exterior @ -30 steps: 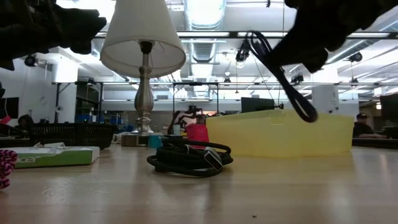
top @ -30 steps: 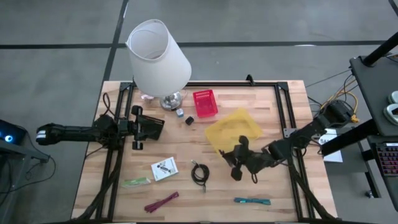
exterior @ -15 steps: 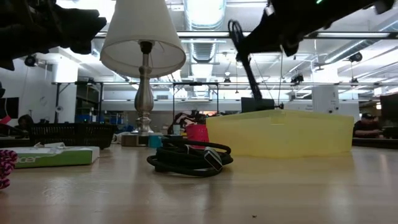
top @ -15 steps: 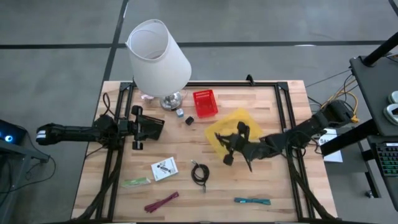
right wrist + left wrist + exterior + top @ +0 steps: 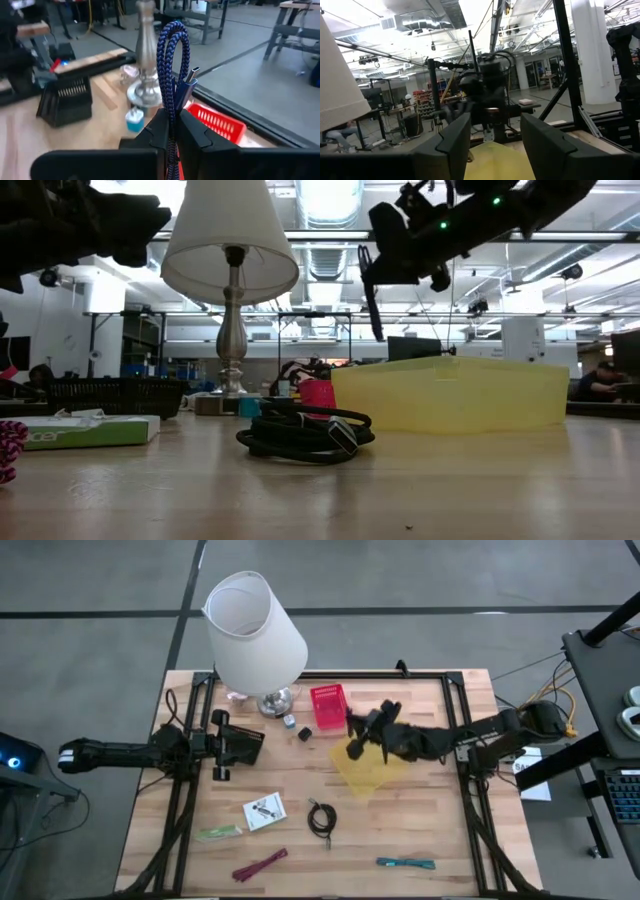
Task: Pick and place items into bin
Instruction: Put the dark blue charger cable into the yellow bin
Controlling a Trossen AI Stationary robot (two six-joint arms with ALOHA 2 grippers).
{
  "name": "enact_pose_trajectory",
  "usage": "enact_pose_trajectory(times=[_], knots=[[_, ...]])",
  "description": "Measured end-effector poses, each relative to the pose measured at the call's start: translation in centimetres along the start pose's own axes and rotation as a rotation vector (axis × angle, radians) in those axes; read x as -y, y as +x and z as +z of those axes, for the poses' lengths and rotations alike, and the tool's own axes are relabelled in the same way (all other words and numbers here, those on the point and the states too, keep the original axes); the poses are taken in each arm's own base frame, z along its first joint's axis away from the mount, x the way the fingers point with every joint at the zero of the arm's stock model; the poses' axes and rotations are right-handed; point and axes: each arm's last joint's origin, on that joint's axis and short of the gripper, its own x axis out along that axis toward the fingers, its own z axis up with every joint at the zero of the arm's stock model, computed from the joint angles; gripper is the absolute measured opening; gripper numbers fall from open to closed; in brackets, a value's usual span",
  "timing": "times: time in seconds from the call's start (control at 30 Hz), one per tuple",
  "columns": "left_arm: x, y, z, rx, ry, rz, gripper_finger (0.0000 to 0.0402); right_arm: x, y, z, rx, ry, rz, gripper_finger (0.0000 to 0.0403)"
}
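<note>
My right gripper (image 5: 358, 735) (image 5: 171, 122) hovers over the far left part of the yellow bin (image 5: 372, 768) (image 5: 450, 395), shut on a blue braided cable (image 5: 171, 55) folded into a bundle, which shows dark in the low view (image 5: 372, 300). On the table lie a black coiled cable (image 5: 321, 819) (image 5: 300, 432), a white card packet (image 5: 264, 811), a green strip (image 5: 219, 833), a maroon tie (image 5: 260, 864), a teal tie (image 5: 406, 863) and a tiny dark cube (image 5: 288, 721). My left gripper (image 5: 255, 745) (image 5: 492, 145) waits open at the table's left. My right gripper pinches the folded blue cable between its two fingers, on the strands below the looped end (image 5: 172, 107). The loop and a metal plug (image 5: 192, 75) stick out past the fingertips (image 5: 157, 125). The cable is lifted clear and hangs above the bin (image 5: 374, 320).
A big white lamp (image 5: 255, 635) (image 5: 230, 250) stands at the far left, its base (image 5: 145, 92) beside a red basket (image 5: 330, 706) (image 5: 217, 122). A small blue and white object (image 5: 303, 733) lies near the cube. A black frame (image 5: 455, 720) runs along the table's edges.
My right gripper has carried the blue cable from the near side of the bin toward the table's far edge and a little up, and now stands over the bin's far left part. The cable has swung from a slant to nearly upright. The gripper has stayed shut.
</note>
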Motion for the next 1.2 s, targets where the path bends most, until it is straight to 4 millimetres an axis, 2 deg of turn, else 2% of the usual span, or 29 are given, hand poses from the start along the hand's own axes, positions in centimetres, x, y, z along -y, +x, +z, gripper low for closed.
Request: enact_pose_trajectory(times=[0.13, 0.33, 0.47, 0.6, 0.83, 1.03, 1.2], knots=[[0.0, 0.0, 0.0, 0.000, 0.000, 0.000, 0.0157, 2.0, 1.4, 0.9, 0.026, 0.048, 0.023, 0.0012], [0.0, 0.0, 0.0, 0.001, 0.000, 0.000, 0.0157, 5.2, 3.1, 1.7, 0.043, 0.153, -0.032, 0.0012], [0.0, 0.0, 0.0, 0.001, 0.000, 0.000, 0.0157, 7.3, 3.8, 2.2, 0.063, 0.283, -0.043, 0.0012], [0.0, 0.0, 0.0, 0.001, 0.002, 0.000, 0.0157, 8.7, 4.3, 2.7, 0.086, 0.332, -0.010, 0.0012], [0.0, 0.0, 0.1, 0.006, 0.028, 0.001, 0.0157, 9.9, 4.7, 3.7, 0.087, 0.357, 0.228, 0.0012], [0.0, 0.0, 0.1, 0.009, 0.030, 0.002, 0.0157, 10.5, 5.6, 5.0, 0.023, 0.345, 0.175, 0.0012], [0.0, 0.0, 0.1, 0.009, 0.030, 0.002, 0.0157, 9.9, 8.0, 6.4, -0.121, 0.308, 0.128, 0.0012]])
